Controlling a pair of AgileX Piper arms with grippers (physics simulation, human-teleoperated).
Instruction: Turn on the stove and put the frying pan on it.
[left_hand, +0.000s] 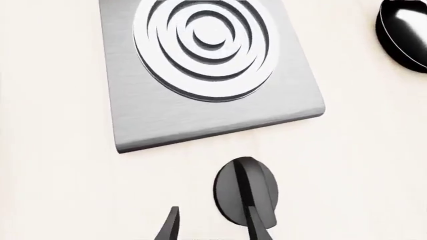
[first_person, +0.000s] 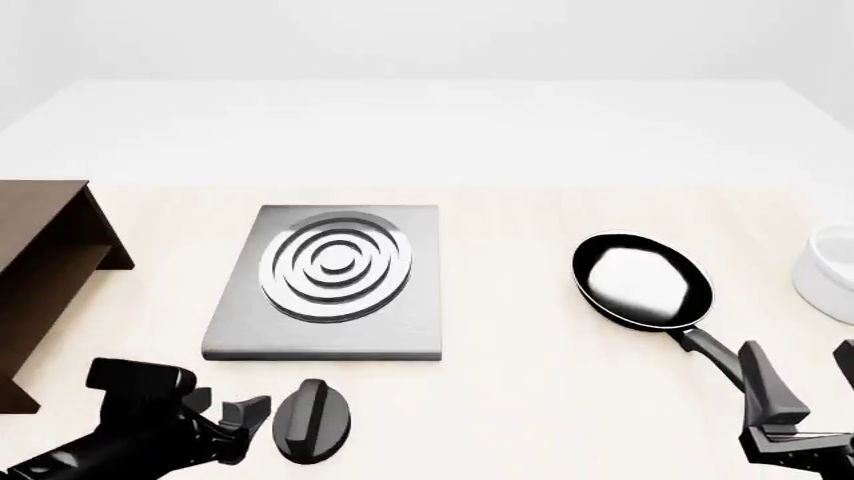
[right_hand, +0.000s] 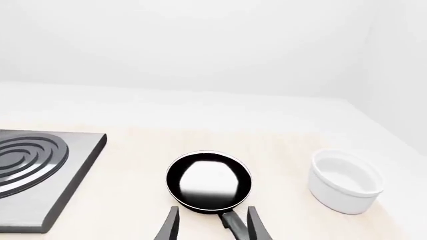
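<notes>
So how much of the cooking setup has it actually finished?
Nothing looks finished yet. The frying pan sits on the table, right of the stove. The left gripper is open at the knob; the right gripper is open around the pan's handle. Turning the knob and moving the pan remain.

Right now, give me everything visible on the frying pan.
The frying pan is small, round, glossy black with a mirror-bright inside and looks empty. It sits flat on the table, right of the stove and apart from it, with the white bowl further right. Its thin black handle runs toward the right gripper, lying between the open fingers, contact unclear.
</notes>
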